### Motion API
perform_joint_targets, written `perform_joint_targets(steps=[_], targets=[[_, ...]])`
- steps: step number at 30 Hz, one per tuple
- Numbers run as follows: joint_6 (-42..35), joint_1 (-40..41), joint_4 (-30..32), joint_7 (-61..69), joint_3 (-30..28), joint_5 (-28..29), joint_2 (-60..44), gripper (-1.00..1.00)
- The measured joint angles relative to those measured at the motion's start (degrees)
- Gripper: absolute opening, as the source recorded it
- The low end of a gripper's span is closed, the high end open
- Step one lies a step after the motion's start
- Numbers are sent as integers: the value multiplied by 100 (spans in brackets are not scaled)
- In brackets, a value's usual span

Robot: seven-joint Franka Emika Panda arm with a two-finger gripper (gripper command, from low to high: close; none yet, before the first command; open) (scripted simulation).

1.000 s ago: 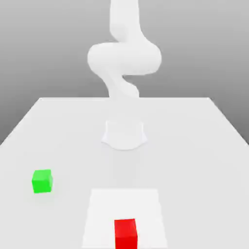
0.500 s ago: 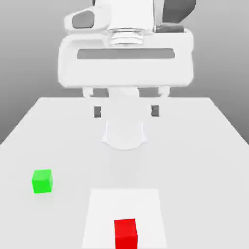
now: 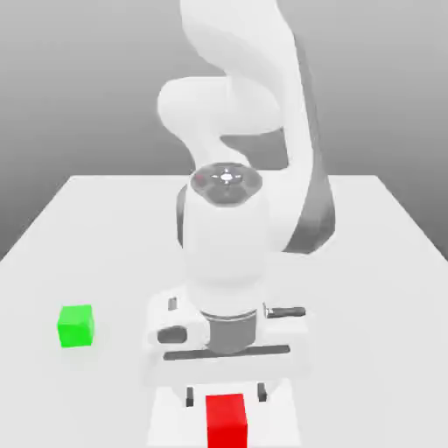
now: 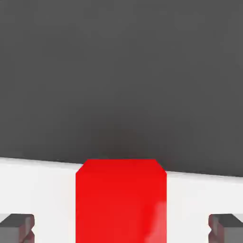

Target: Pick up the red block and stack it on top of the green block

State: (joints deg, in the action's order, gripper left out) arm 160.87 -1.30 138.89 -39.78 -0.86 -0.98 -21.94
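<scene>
The gripper (image 3: 225, 395) hangs low over the table (image 3: 385, 254) with its jaws wide apart, holding nothing. The red block (image 3: 227, 420) sits between the fingers (image 4: 17, 224), maybe not touching them. The green block (image 3: 76, 325) sits well apart, toward the exterior view's left.

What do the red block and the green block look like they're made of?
Red block: probably smooth hard plastic, though a render leaves it open; flat uniform colour, crisp edges, a faint pale sheen on one face in the hand view. Green block: the same look, plain and matte, with a brighter top face and no grain or texture.
</scene>
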Motion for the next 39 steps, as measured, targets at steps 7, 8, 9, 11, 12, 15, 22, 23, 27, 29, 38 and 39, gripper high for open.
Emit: perform_joint_targets(steps=[7, 8, 9, 11, 12, 15, 22, 23, 27, 29, 38, 39], targets=[[34, 5, -6, -5, 6, 6, -44, -100], [-76, 2, 15, -9, 2, 12, 87, -100], [-219, -1, 42, -14, -3, 19, 256, -100], [-545, -5, 102, -25, -10, 34, 643, -100], [-679, 17, 142, 15, -21, 26, 816, -100], [-763, 292, 334, 525, -101, -107, 1091, -100], [-793, 975, 821, 1815, -424, -332, 1610, -100], [-797, 1089, 891, 1988, -481, -344, 1683, -100], [-806, 1559, 1172, 2622, -664, -320, 1976, -100], [-810, 1776, 1313, 2912, -753, -270, 2122, -100], [-823, 2602, 1947, 4001, -1284, 265, 2781, -100], [-826, 2684, 2017, 4097, -1357, 360, 2854, -100]])
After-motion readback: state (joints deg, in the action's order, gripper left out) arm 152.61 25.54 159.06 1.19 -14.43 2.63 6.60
